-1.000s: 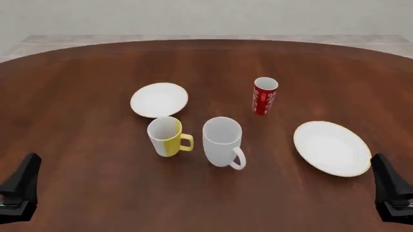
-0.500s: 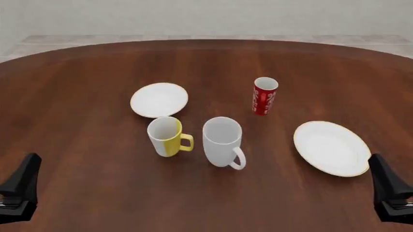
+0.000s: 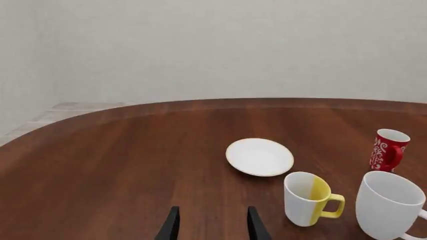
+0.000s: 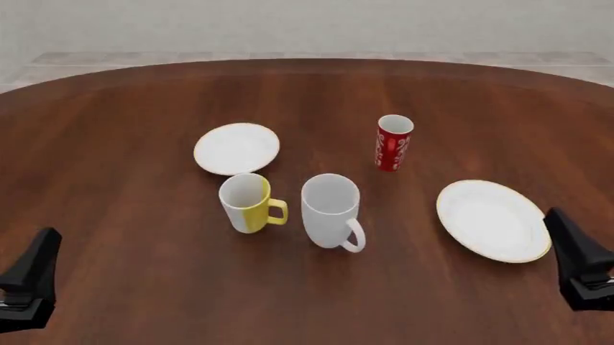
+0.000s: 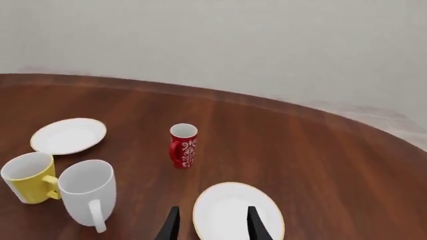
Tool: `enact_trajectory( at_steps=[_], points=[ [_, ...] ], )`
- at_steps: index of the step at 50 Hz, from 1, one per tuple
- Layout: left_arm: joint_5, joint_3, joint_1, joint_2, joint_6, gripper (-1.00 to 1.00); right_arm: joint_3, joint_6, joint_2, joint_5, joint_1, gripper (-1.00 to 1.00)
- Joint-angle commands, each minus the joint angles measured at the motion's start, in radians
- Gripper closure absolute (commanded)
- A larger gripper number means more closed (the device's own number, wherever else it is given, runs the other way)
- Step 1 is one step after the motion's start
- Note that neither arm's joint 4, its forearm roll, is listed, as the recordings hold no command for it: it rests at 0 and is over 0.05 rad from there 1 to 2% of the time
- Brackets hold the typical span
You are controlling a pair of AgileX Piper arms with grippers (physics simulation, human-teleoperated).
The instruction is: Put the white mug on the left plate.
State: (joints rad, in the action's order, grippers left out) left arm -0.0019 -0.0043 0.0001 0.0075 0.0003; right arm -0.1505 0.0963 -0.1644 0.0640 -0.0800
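The tall all-white mug stands upright mid-table, its handle toward the front right; it also shows in the left wrist view and the right wrist view. The small white plate with a yellowish rim lies behind and left of it, also in the left wrist view and right wrist view. My left gripper is open and empty at the front left corner. My right gripper is open and empty at the front right, beside the larger plate.
A white-and-yellow mug stands just left of the white mug, between it and the small plate. A slim red patterned cup stands behind and to the right. A larger white plate lies at the right on the brown round table.
My right gripper has shifted slightly forward and left, toward the larger plate. The left arm and all objects have not moved.
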Motion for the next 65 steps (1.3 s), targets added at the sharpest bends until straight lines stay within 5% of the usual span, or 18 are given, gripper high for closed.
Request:
enact_trajectory(
  at_steps=[1,8,13,23,25,38,44,45,65],
  points=[
    [0.0,0.0,0.0,0.0,0.0,-1.0,-0.067,0.039,-0.052,0.034,-0.032,-1.0],
    [0.0,0.0,0.0,0.0,0.0,-1.0,-0.123,0.055,-0.083,0.072,-0.043,-1.0],
    [0.0,0.0,0.0,0.0,0.0,-1.0,-0.132,0.173,-0.211,0.039,-0.061,-1.0],
    [0.0,0.0,0.0,0.0,0.0,-1.0,-0.17,0.228,-0.294,0.022,-0.028,-1.0],
    [0.0,0.0,0.0,0.0,0.0,-1.0,-0.201,0.178,-0.333,0.036,-0.058,-1.0],
    [0.0,0.0,0.0,0.0,0.0,-1.0,-0.331,0.182,-0.426,0.078,-0.129,-1.0],
    [0.0,0.0,0.0,0.0,0.0,-1.0,-0.362,0.151,-0.472,0.072,-0.158,-1.0],
    [0.0,0.0,0.0,0.0,0.0,-1.0,-0.377,0.111,-0.495,0.078,-0.179,-1.0],
    [0.0,0.0,0.0,0.001,-0.001,-1.0,-0.399,0.14,-0.623,0.009,-0.255,-1.0]
  ],
)
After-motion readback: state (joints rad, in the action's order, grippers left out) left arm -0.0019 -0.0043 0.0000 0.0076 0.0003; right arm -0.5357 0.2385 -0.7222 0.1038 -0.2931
